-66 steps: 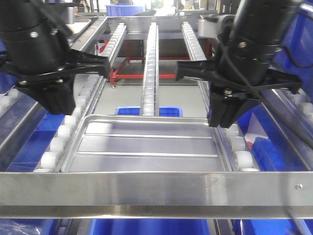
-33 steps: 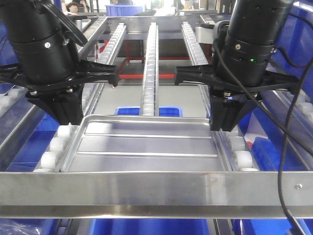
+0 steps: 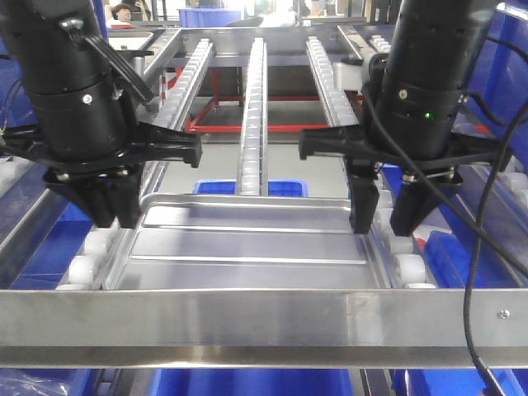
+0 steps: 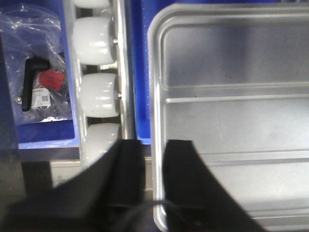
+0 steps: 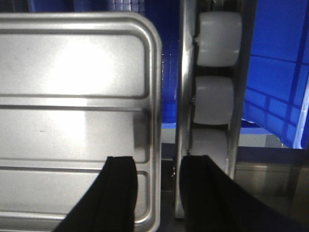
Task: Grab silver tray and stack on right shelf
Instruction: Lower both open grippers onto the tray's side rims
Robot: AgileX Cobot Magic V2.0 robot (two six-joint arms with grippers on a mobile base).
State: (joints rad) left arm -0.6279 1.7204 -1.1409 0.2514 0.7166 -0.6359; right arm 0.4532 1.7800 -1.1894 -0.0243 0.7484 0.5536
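The silver tray [image 3: 247, 243] lies flat on a roller rack, behind its steel front bar [image 3: 247, 322], whose screw [image 3: 503, 314] is near the right end. My left gripper [image 3: 111, 223] is down at the tray's left rim. In the left wrist view the gripper [image 4: 154, 145] is partly open astride the rim of the tray [image 4: 231, 96]. My right gripper [image 3: 384, 227] is open. In the right wrist view the gripper [image 5: 157, 162] straddles the right rim of the tray [image 5: 72, 96], one finger inside and one outside. A rack with a left-end screw is out of view.
White rollers [image 4: 99, 94] [image 5: 215, 99] run close along both tray sides. A centre roller rail [image 3: 252, 107] runs away behind the tray. Blue bins [image 3: 252, 188] sit below the rack. A plastic bag with a black handle [image 4: 38, 87] lies in a bin at left.
Both grippers have come down onto the tray's side rims. The right gripper's fingers have spread apart. The tray has stayed in place.
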